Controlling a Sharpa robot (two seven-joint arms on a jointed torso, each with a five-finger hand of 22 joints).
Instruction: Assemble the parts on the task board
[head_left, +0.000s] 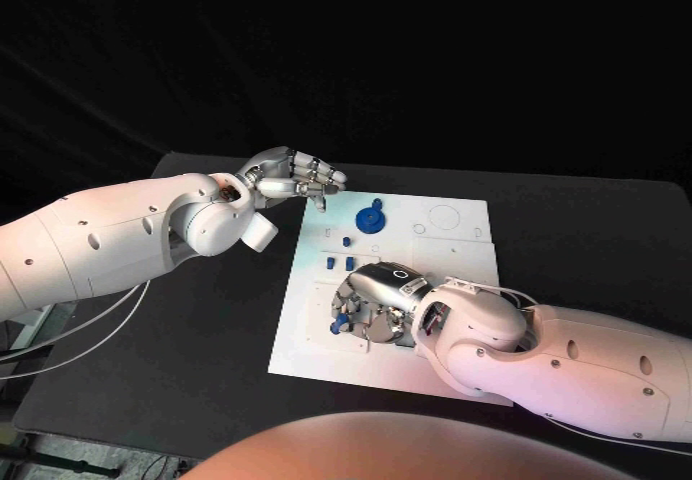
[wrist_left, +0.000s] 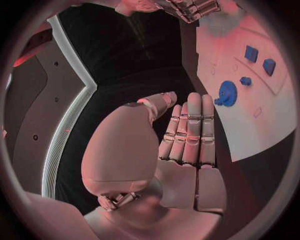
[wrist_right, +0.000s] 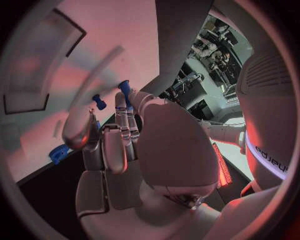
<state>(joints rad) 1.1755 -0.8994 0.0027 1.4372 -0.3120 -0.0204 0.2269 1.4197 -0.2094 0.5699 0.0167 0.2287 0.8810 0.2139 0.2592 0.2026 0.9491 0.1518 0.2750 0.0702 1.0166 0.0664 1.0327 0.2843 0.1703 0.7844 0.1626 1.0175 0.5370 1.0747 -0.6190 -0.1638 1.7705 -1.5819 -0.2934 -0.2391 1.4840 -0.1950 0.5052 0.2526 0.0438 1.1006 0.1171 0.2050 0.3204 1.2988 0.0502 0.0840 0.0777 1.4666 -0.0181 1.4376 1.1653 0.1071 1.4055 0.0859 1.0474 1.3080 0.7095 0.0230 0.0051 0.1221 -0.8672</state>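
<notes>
The white task board (head_left: 450, 252) lies mid-table. A blue gear (head_left: 372, 218) sits at its far side, with small blue blocks (head_left: 339, 263) nearer the middle. My right hand (head_left: 378, 298) is above the board's near half, fingers bent. In the right wrist view a small blue part (wrist_right: 124, 90) stands up between two fingertips, seemingly pinched, and another blue peg (wrist_right: 99, 101) stands just beyond on the board (wrist_right: 94, 45). My left hand (head_left: 296, 177) hovers by the board's far-left corner. Its fingers (wrist_left: 190, 130) lie straight together with nothing in them, near the gear (wrist_left: 226, 93).
The black table (head_left: 202, 330) spreads wide to the left and right of the board. Round and square outlines (head_left: 447, 215) mark the board's far-right part. A white cable (head_left: 87, 335) hangs under my left arm at the table's left edge.
</notes>
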